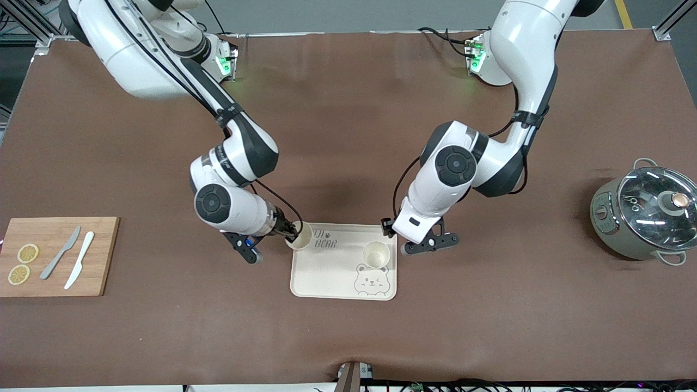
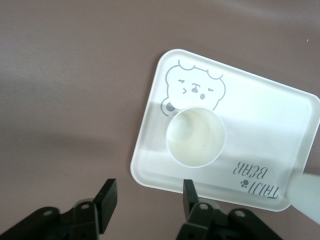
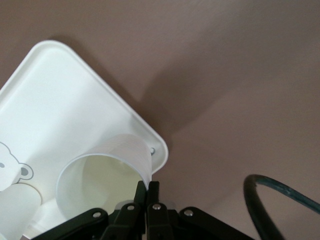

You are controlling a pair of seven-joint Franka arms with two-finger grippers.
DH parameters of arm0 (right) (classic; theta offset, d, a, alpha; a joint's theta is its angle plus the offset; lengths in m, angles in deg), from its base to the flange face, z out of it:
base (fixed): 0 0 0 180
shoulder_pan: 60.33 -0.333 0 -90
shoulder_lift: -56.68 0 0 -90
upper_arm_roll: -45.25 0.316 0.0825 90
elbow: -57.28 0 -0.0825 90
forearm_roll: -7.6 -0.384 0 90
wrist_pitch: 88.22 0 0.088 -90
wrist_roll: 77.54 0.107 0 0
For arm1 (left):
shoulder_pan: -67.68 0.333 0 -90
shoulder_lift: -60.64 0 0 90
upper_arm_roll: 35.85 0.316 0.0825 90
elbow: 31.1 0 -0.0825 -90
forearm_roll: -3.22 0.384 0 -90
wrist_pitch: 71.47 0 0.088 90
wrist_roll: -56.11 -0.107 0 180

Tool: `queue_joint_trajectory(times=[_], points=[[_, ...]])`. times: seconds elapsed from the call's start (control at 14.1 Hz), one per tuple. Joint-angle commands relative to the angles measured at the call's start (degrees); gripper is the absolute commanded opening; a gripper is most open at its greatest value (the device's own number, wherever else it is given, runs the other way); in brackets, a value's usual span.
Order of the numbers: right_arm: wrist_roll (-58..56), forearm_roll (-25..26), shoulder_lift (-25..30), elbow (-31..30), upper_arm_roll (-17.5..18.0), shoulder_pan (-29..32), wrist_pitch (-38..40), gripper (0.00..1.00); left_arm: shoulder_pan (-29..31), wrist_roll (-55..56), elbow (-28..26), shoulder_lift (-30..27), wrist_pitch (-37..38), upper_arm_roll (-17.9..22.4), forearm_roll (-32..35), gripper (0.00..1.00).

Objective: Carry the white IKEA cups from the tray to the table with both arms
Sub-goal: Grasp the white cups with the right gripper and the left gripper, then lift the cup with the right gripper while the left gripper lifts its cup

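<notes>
One white cup (image 1: 376,253) stands upright on the cream bear-print tray (image 1: 332,275), beside the bear drawing; it also shows in the left wrist view (image 2: 196,136). My left gripper (image 1: 430,243) is open and empty, just off the tray's edge toward the left arm's end, close to that cup; its open fingers (image 2: 107,199) show over the bare mat. My right gripper (image 1: 292,232) is shut on the rim of the second white cup (image 1: 301,236), holding it tilted over the tray's corner toward the right arm's end. In the right wrist view the fingers (image 3: 141,192) pinch the cup's wall (image 3: 115,155).
A wooden cutting board (image 1: 103,256) with two lemon slices (image 1: 23,263), a grey knife (image 1: 60,253) and a white knife (image 1: 79,267) lies at the right arm's end. A grey pot with a glass lid (image 1: 645,212) stands at the left arm's end.
</notes>
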Motion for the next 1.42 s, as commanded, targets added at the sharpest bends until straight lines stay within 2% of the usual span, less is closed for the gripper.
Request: queue_joint_trajectory(times=[0.0, 0.14, 0.28, 0.5, 0.71, 0.78, 0.92, 1.0, 1.07, 1.21, 1.35], points=[[-2.98, 1.86, 3.39, 1.24, 1.47, 3.06, 6.18, 0.0, -1.89, 2.52, 3.67, 3.59, -2.59, 1.09, 0.26, 0.56], [-11.31, 1.87, 5.86, 1.23, 1.29, 5.95, 12.85, 0.0, -1.89, 2.61, 3.76, 5.7, -7.86, 1.09, 0.44, 0.56], [-17.13, 1.95, 9.46, -2.26, 0.33, 7.81, 14.46, 0.0, -1.8, 2.53, 3.67, 7.46, -11.12, 1.09, 1.05, 0.56], [-32.57, 2.04, 15.43, -10.96, -6.51, 7.9, 13.06, 0.0, -1.8, 2.61, 3.41, 8.96, -11.84, 1.53, 4.03, 0.56], [-46.2, 2.04, 19.57, -20.36, -13.45, 7.9, 7.28, 0.0, -1.89, 3.23, 3.49, 10.28, -12.01, 1.44, 4.13, 0.53], [-50.86, 2.04, 20.71, -23.44, -15.74, 7.82, 4.64, 0.0, -1.89, 3.32, 3.41, 10.54, -12.19, 1.44, 4.13, 0.48], [-59.39, 2.04, 22.3, -27.23, -20.31, 7.81, 2.16, 0.0, -1.98, 3.23, 3.41, 11.24, -12.72, 1.44, 4.13, 0.26], [-63.78, 2.04, 22.57, -28.12, -22.68, 7.81, 1.89, 0.0, -1.98, 3.32, 3.41, 11.42, -12.72, 1.35, 3.87, 0.06], [-68.61, 1.87, 22.66, -28.82, -25.23, 7.81, 1.54, 0.0, -1.98, 3.14, 3.41, 11.42, -12.63, 1.35, 3.95, 0.0], [-75.84, 1.25, 22.66, -30.05, -28.49, 7.9, 0.93, 0.0, -1.98, 2.79, 3.41, 11.16, -12.72, 1.44, 4.22, 0.0], [-77.79, 1.25, 23.44, -33.73, -29.38, 8.16, -2.57, 0.0, -1.89, 2.79, 3.49, 9.5, -12.19, 1.44, 4.31, 0.0]])
